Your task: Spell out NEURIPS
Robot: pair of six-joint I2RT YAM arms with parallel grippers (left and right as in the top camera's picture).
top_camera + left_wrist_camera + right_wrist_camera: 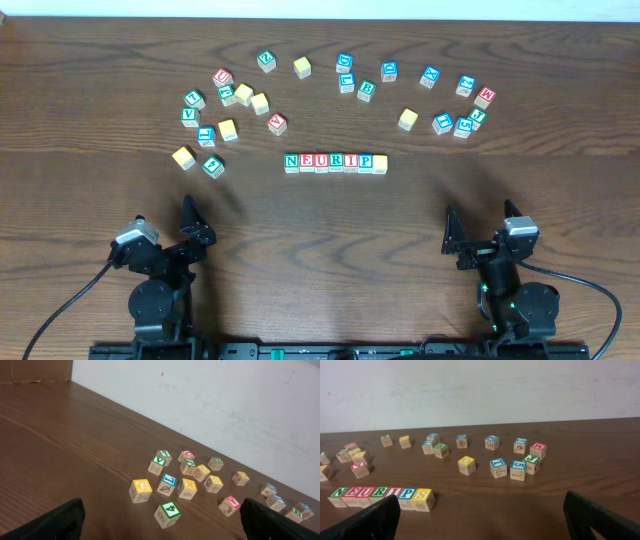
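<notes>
Seven letter cubes stand side by side in a straight row reading NEURIPS (335, 162) at the table's middle; in the right wrist view the NEURIPS row (380, 497) sits at lower left, partly behind my finger, ending in the yellow-topped S cube (421, 498). My left gripper (190, 235) rests open at the near left, well short of the row. My right gripper (478, 240) rests open at the near right. Between the left gripper (162, 525) fingers is bare table, with a green 4 cube (167, 513) just ahead. Nothing lies between the right gripper (482, 520) fingers.
Other letter cubes lie scattered in an arc behind the row: a cluster at far left (225, 105), a few at far centre (350, 78), and a group at far right (455, 105). A white wall (480, 390) borders the table's far edge.
</notes>
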